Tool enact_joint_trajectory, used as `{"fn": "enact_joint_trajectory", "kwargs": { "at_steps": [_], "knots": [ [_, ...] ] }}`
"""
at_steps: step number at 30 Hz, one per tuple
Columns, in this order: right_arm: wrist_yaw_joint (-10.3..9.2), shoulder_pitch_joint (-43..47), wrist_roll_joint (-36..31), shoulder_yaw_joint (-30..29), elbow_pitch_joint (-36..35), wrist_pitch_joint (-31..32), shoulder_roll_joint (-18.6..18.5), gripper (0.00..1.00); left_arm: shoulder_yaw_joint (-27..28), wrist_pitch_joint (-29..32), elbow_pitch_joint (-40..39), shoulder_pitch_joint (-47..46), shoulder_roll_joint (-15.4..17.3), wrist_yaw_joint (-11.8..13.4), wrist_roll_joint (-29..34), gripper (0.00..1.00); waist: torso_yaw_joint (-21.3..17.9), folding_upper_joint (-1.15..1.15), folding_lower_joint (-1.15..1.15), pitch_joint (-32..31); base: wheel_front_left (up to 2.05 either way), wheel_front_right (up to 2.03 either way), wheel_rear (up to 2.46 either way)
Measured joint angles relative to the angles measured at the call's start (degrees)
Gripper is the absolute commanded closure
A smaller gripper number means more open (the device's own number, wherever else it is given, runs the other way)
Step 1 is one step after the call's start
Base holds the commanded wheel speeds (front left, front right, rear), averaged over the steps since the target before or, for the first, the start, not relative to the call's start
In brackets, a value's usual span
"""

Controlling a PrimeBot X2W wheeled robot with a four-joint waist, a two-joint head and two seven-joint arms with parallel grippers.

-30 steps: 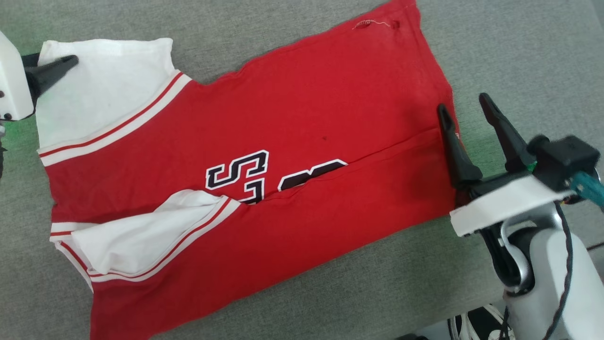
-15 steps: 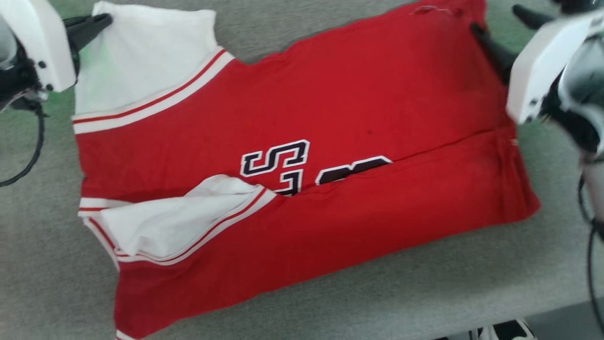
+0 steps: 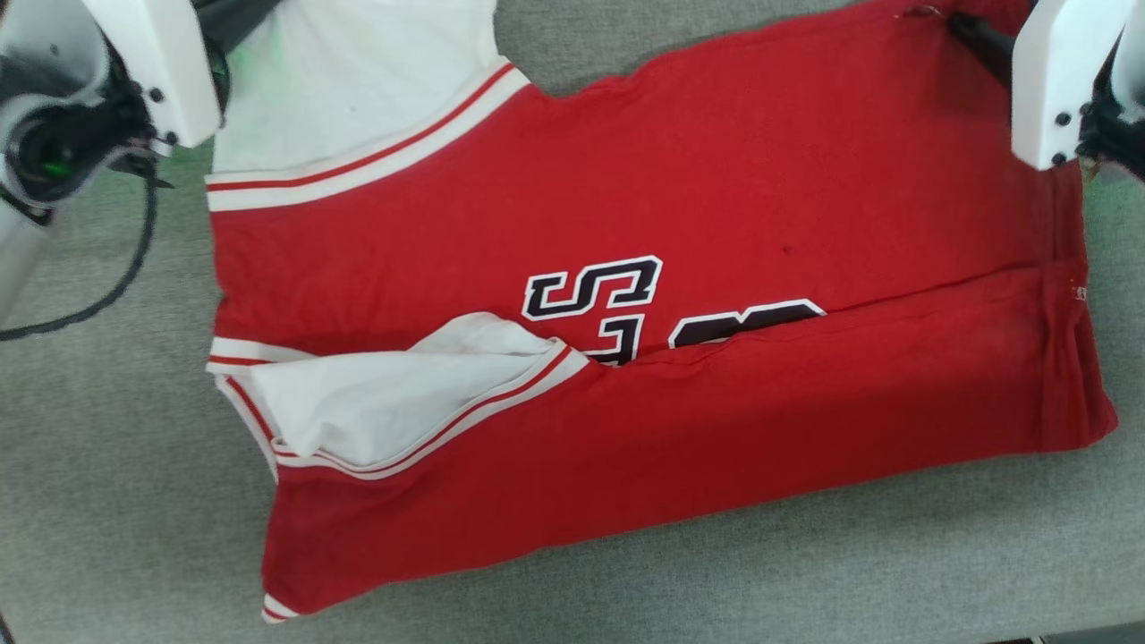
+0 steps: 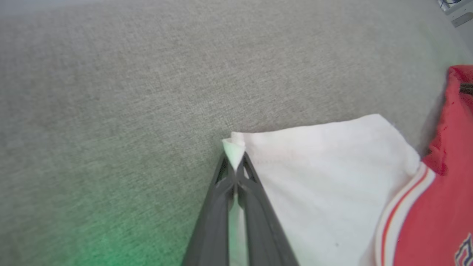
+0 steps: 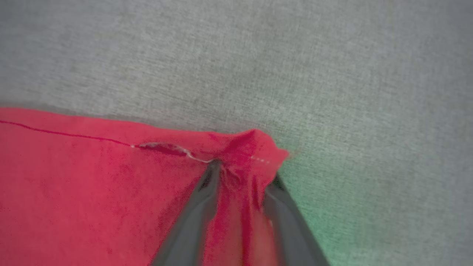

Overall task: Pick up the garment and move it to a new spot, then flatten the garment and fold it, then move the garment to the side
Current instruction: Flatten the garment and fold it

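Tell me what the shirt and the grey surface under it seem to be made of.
The shirt looks like soft knit cloth, likely cotton jersey, matte: it folds limply and bunches at a corner. The grey surface looks like woven upholstery-type fabric, matte: a fine heathered weave shows close up.

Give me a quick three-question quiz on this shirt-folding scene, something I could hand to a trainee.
1. True or false: the left gripper is shut on a white sleeve corner of the garment.
2. Pick one: the right gripper has its two fingers either side of A) a white sleeve, B) a bunched red corner, C) the black lettering.
3. Fill in: the garment lies on a ___ cloth-covered surface.
Key: 1 true; 2 B; 3 grey.
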Motion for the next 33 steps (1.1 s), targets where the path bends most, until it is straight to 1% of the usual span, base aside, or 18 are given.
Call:
{"fn": "enact_joint_trajectory", "kwargs": {
  "at_steps": [3, 4, 5, 9, 12, 16, 20, 22, 24, 26, 30, 33],
  "knots": [
    [0.01, 1.90, 0.32, -0.63, -0.29, -4.02, -0.14, 1.00, -0.25, -3.30, -1.04, 1.64, -0.34, 0.01, -1.34, 1.00, 0.54, 0.00, 0.00, -1.47, 0.00, 0.00, 0.00],
    [0.01, 1.90, 0.32, -0.63, -0.29, -4.02, -0.14, 1.00, -0.25, -3.30, -1.04, 1.64, -0.34, 0.01, -1.34, 1.00, 0.54, 0.00, 0.00, -1.47, 0.00, 0.00, 0.00],
    [0.01, 2.81, 0.31, -0.62, -0.67, -5.15, -0.53, 1.00, -0.26, -4.70, -1.82, 2.40, -0.35, 0.02, -1.68, 1.00, 0.73, 0.00, 0.00, -2.16, 0.00, 0.00, 0.00],
    [0.00, 7.18, 0.57, -1.89, -3.27, -7.91, -1.53, 1.00, -0.47, -10.24, -7.48, 5.58, 0.75, 0.02, -3.07, 1.00, 1.65, 0.00, 0.00, -5.62, 0.00, 0.00, 0.00],
    [0.00, 11.28, 0.58, -3.42, -6.46, -8.20, -2.54, 1.00, -0.62, -14.08, -12.89, 9.59, 3.36, 0.02, -4.83, 1.00, 2.51, 0.00, 0.00, -8.43, 0.00, 0.00, 0.00],
    [0.00, 18.45, 0.55, -6.42, -11.94, -7.67, -3.67, 1.00, -1.66, -19.91, -21.40, 16.07, 7.43, 0.02, -5.43, 1.00, 3.67, 0.00, 0.00, -12.05, 0.00, 0.00, 0.00],
    [0.00, 27.70, 0.16, -12.29, -18.16, -6.51, -4.05, 1.00, -2.97, -26.11, -28.91, 23.98, 11.79, 0.02, -6.46, 1.00, 5.00, 0.00, 0.00, -15.02, 0.00, 0.00, 0.00],
    [0.00, 32.45, -0.74, -16.42, -21.25, -5.73, -3.52, 1.00, -3.43, -29.15, -31.82, 28.02, 13.91, 0.02, -8.20, 1.00, 5.81, 0.00, 0.00, -16.10, 0.00, 0.00, 0.00],
    [0.00, 37.05, -1.45, -19.80, -24.68, -4.59, -2.47, 1.00, -4.33, -31.87, -34.07, 31.85, 15.85, 0.02, -8.47, 1.00, 6.56, 0.00, 0.00, -16.85, 0.00, 0.00, 0.00],
    [0.00, 41.50, -1.77, -22.08, -28.00, -3.38, -1.09, 1.00, -5.09, -33.87, -36.39, 35.55, 17.31, 0.02, -8.67, 1.00, 7.15, 0.00, 0.00, -17.31, 0.00, 0.00, 0.00],
    [0.00, 48.31, -2.47, -26.79, -32.64, -1.99, 1.36, 1.00, -5.48, -35.97, -39.49, 41.70, 18.56, 0.02, -8.82, 1.00, 7.77, 0.00, 0.00, -17.25, 0.00, 0.00, 0.00],
    [0.00, 51.75, -2.91, -29.41, -34.95, -1.48, 3.54, 1.00, -5.02, -36.35, -40.28, 45.28, 18.06, 0.02, -8.28, 1.00, 8.12, 0.01, 0.00, -16.79, 0.00, 0.00, 0.00]
  ]
}}
